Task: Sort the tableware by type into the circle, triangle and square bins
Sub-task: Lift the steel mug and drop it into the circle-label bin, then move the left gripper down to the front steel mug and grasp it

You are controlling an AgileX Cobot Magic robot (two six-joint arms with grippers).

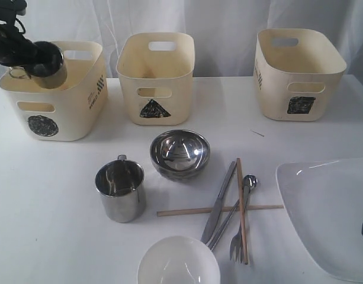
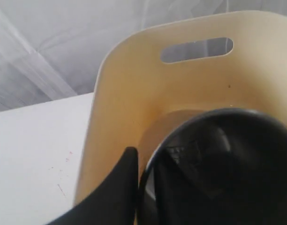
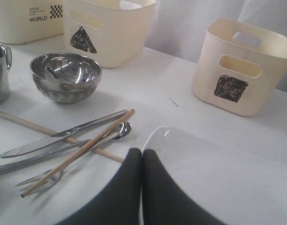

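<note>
Over the circle bin (image 1: 68, 112) my left gripper (image 1: 34, 64) is opening on a tilted steel mug (image 1: 49, 71). One finger is outside the mug (image 2: 218, 164) and one inside, with the bin wall (image 2: 134, 93) behind my left gripper (image 2: 145, 164). On the table stand a second mug (image 1: 120, 190), a steel bowl (image 1: 180, 154) and a white bowl (image 1: 178, 263). Steel cutlery (image 1: 219, 204) and crossed chopsticks (image 1: 241, 207) lie beside the big white plate (image 1: 329, 207). My right gripper (image 3: 142, 154) is shut and empty at the plate's edge (image 3: 218, 178).
The triangle bin (image 1: 157, 71) stands at the back middle and the square bin (image 1: 299, 71) at the back right. A white curtain hangs behind them. A thin splinter (image 1: 257, 133) lies in front of the square bin.
</note>
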